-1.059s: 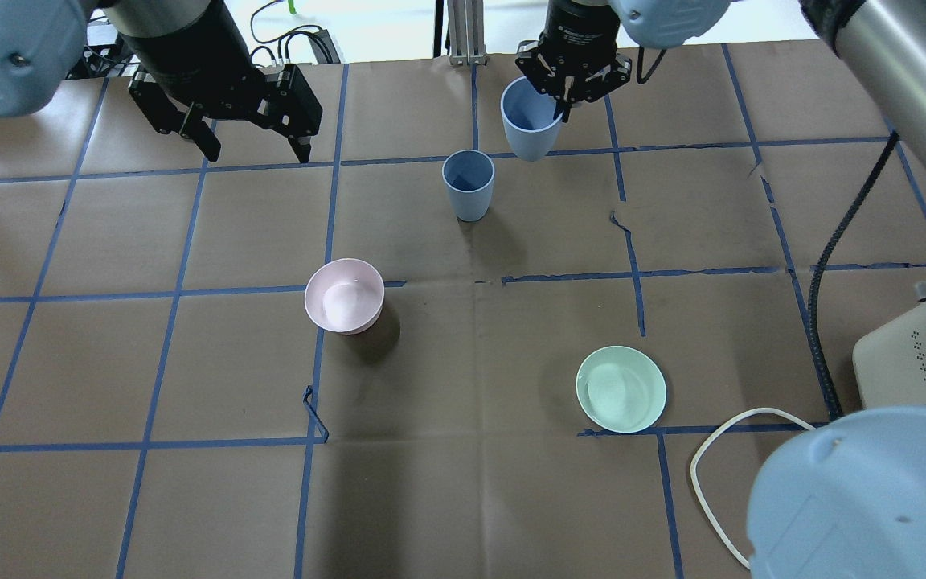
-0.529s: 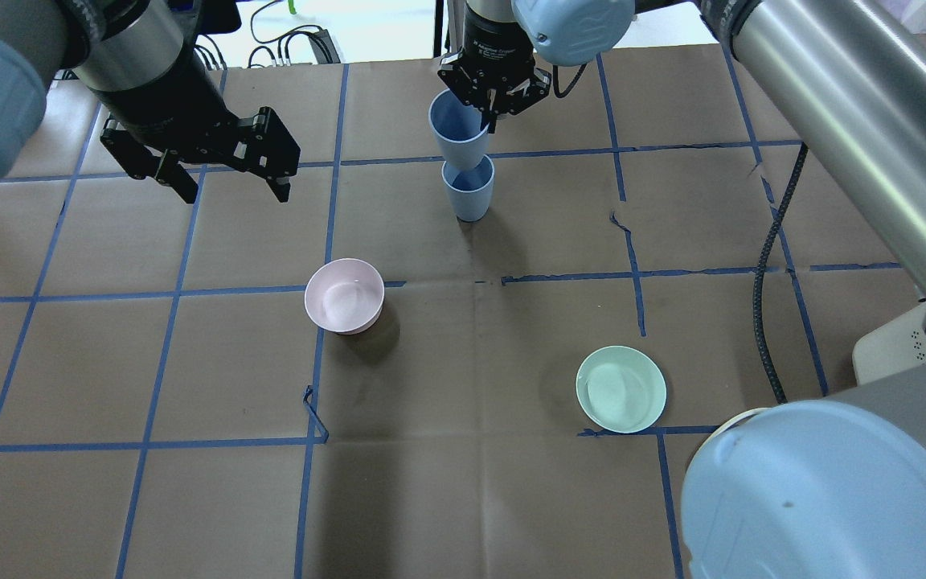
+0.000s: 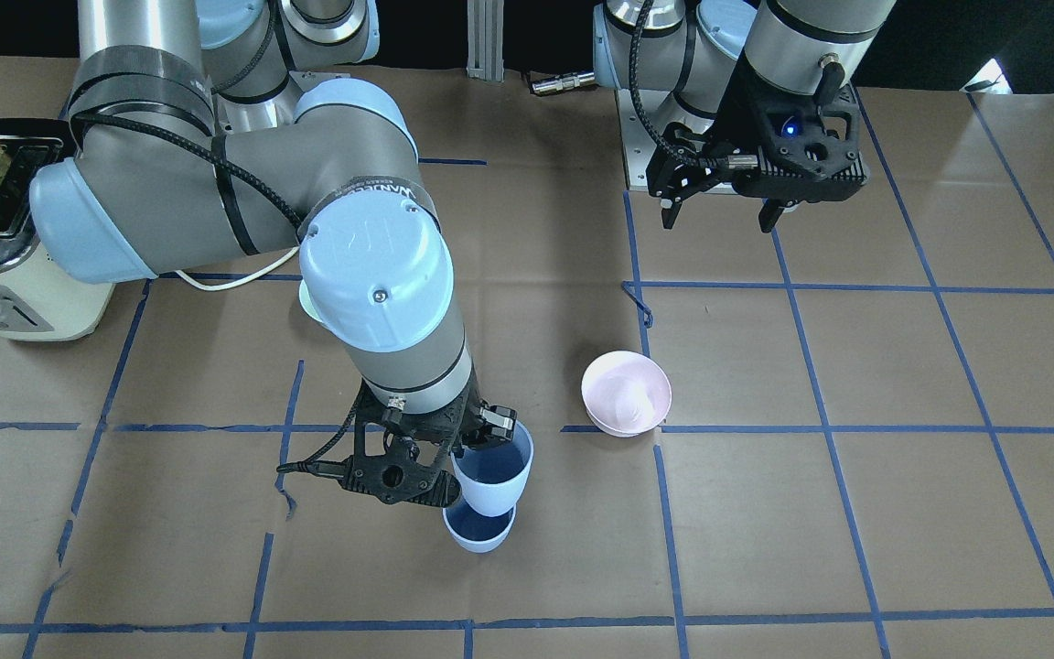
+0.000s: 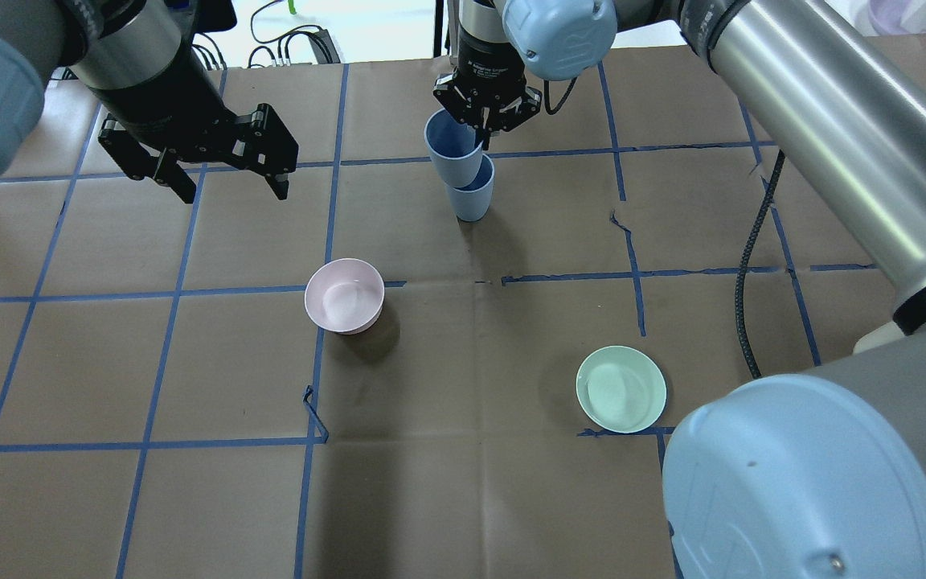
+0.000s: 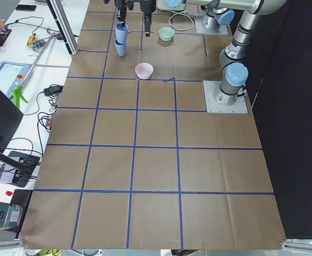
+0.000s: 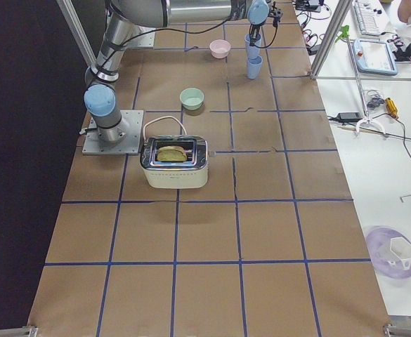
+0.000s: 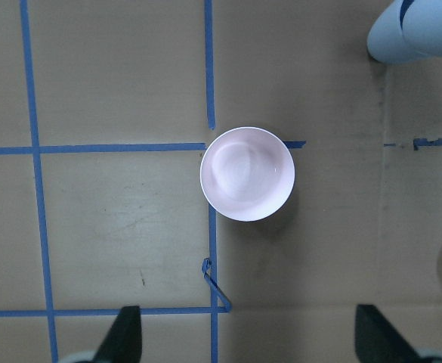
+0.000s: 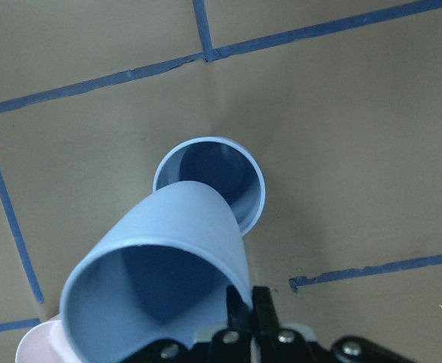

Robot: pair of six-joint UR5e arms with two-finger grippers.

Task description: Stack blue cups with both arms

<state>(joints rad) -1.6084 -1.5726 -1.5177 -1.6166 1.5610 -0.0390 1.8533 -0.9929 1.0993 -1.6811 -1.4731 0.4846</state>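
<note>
1. Plainly, the right gripper (image 4: 482, 129) was clamped on the rim of the held cup (image 4: 452, 157), with one finger inside the wall and one outside, as the right wrist view showed.
2. That held cup was a pale blue tumbler, tilted, with its open mouth leaning toward the robot's left.
3. Its rounded base sat at the mouth of the standing cup (image 4: 472, 199), overlapping the rim; whether the two touched could not be told.
4. The standing cup stood upright on the table (image 4: 109, 362), on the far side from the robot and near the middle.
5. The left gripper (image 4: 235, 187) hung above the table with its fingers spread wide apart and nothing between them, well to the left of both cups.
6. The left wrist view looked straight down on the pink bowl (image 4: 344, 295), which rested upright on a blue tape line, apart from the cups.
7. The green bowl (image 4: 620, 389) lay nearer the robot on its right side.
8. A toaster (image 6: 175, 163) with bread in its slot stood by the right arm's base.
</note>
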